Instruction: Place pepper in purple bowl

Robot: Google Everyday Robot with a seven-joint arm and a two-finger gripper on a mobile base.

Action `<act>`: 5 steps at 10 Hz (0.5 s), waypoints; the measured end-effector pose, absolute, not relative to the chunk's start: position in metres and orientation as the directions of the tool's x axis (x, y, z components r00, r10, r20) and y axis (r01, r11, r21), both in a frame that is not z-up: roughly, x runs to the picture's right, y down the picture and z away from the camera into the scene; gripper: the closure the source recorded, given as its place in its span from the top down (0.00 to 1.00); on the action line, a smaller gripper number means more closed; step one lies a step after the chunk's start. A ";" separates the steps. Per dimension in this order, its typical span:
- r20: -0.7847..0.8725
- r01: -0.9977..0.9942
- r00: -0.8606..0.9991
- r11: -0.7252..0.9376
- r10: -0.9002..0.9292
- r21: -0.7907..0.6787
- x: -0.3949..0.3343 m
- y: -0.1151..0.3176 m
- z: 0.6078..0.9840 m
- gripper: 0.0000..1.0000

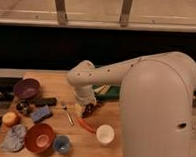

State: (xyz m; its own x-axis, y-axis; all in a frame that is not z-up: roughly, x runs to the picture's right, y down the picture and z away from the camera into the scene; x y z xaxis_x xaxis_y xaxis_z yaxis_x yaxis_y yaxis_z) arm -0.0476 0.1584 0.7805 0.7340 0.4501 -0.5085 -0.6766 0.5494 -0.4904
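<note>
**Item 1, pepper** (86,125): red-orange, lying flat on the desk (56,83), not yet gripped.

**Item 2, end effector** (87,110): just above and behind the pepper, tucked under the white wrist. Its fingers are spread and carry nothing I can see.

**Item 3, purple bowl** (26,88): well to the left of the pepper and further back.

**Also listed:** fork (67,112) just left of the pepper; white cup (105,134) just right of it.

**Handling note:** I would come straight down, straddle the pepper across its slim middle and close gently. Then I would lift clear of the fork before carrying it left to the bowl.
</note>
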 end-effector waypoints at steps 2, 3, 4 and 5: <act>-0.527 -0.686 0.726 0.528 0.443 -0.501 -0.046 0.171 0.780 0.65; -0.540 -0.693 0.719 0.513 0.437 -0.507 -0.045 0.180 0.782 0.65; -0.554 -0.698 0.714 0.500 0.429 -0.513 -0.045 0.189 0.785 0.65; -0.563 -0.702 0.710 0.491 0.422 -0.517 -0.046 0.196 0.786 0.65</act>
State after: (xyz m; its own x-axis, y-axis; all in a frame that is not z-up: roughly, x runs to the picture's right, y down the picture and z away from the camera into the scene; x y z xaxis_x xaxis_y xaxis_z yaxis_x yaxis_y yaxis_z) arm -0.0456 0.1957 0.7862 0.7102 0.4220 -0.5635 -0.7016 0.4909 -0.5165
